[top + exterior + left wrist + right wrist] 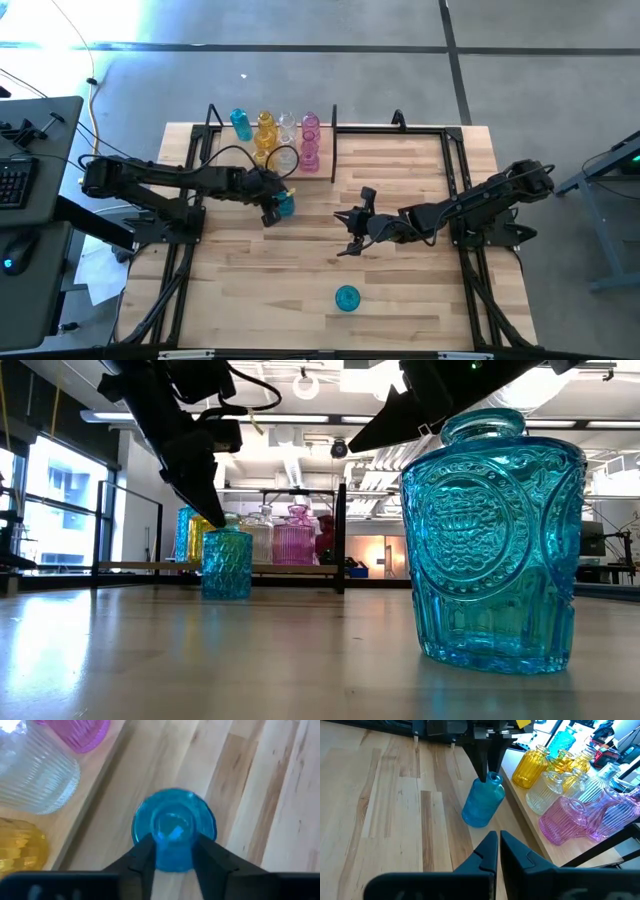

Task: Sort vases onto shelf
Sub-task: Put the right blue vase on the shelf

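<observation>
Wooden table: left end effector grips blue vase, no labels legible.

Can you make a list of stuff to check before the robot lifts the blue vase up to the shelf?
1. Left gripper around the blue vase's neck: ok, one finger on each side.
2. Grip tight enough to lift: cannot tell, the fingers look close on the neck but may not be done closing.
3. Vase standing upright on the table: ok in the low view.
4. Right gripper out of the way: ok, shut and empty, apart from the vase.
5. Room on the shelf: cannot tell, yellow, clear and pink vases already crowd the near part.
6. Other blue vase clear of the path: ok, it stands far off near the table's front.
</observation>
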Robot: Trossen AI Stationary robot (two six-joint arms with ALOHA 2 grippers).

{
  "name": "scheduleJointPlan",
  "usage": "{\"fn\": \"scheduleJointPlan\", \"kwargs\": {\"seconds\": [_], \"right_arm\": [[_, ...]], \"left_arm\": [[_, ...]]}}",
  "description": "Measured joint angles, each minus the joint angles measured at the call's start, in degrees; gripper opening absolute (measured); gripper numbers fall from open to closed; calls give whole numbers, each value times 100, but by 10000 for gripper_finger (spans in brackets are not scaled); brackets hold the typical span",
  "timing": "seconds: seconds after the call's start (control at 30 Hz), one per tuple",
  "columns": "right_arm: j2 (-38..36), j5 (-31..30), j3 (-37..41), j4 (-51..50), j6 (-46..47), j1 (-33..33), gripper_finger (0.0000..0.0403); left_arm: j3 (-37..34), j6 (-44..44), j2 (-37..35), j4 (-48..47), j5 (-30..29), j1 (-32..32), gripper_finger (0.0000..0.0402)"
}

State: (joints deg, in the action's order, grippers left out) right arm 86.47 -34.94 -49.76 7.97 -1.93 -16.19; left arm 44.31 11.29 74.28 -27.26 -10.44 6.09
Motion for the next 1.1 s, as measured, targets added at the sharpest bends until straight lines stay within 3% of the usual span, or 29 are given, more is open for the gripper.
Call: {"fn": "scheduleJointPlan", "kwargs": {"seconds": [0.3,0.57,0.7,1.1], "right_arm": [[0,0,0,-31,0,0,0],[0,1,0,-42,0,0,0],[0,2,0,-42,0,1,0],[0,68,-2,-71,4,2,0]], "left_arm": [[0,1,-348,-83,188,27,7],[4,283,-881,-247,109,103,11],[4,340,-867,-260,109,103,47],[7,57,-147,360,226,101,213]]}}
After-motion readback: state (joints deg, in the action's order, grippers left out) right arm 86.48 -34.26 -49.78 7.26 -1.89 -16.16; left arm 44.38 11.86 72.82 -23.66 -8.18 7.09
